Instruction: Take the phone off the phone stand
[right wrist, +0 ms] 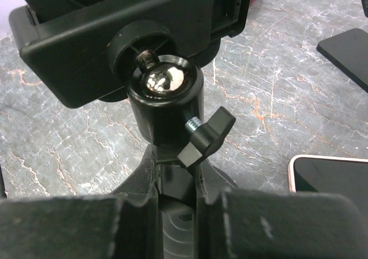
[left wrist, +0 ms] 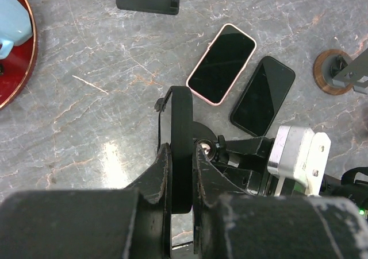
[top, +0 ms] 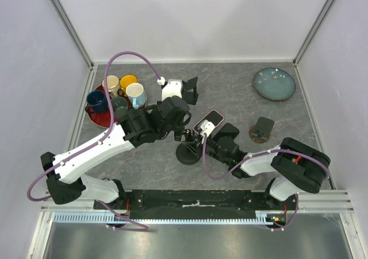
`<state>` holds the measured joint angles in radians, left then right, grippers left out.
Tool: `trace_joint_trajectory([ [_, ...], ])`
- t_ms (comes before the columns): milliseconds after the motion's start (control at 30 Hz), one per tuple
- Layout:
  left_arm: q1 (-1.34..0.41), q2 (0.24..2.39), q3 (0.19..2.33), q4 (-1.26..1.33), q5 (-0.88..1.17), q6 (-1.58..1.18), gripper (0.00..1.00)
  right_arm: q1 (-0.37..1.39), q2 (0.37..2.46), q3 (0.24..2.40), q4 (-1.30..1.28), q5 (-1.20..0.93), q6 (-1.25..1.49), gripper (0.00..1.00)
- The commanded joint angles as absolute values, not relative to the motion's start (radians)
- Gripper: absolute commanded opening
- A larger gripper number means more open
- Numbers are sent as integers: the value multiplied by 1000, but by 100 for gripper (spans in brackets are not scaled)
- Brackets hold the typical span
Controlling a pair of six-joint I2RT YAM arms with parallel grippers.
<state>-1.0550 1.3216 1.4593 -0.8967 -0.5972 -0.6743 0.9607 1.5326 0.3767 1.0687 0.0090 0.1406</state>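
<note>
The black phone stand (top: 188, 154) sits mid-table; its ball joint (right wrist: 166, 80) and clamp knob (right wrist: 207, 135) show in the right wrist view. My right gripper (right wrist: 175, 176) is shut on the stand's stem just under the joint, and it also shows in the top view (top: 201, 147). My left gripper (left wrist: 183, 158) is shut on a black slab standing on edge at the stand's head (left wrist: 183, 121). It reads as the stand's cradle, not a phone. The cradle back (right wrist: 109, 35) fills the top of the right wrist view.
A pink-cased phone (left wrist: 221, 64) and a black phone (left wrist: 263, 95) lie flat beyond the stand. A small stand on a brown base (top: 261, 130), another black stand (top: 188, 89), a red tray (top: 99, 119) of mugs and a teal plate (top: 274, 84) are around.
</note>
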Motion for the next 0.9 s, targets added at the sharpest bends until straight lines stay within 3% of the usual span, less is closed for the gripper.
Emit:
trace_joint_trajectory([
  [0,-1066,1276,1468,-758,-598,-640,2,963,1528,385,1124,3,192,0],
  [433,-862,1071,1293,-675,-200,-416,2,962,1555,413,1085,-41,178,0],
  [867,-781,951,1238,-752,-159,-339,2,960,1580,423,1065,-25,176,0],
])
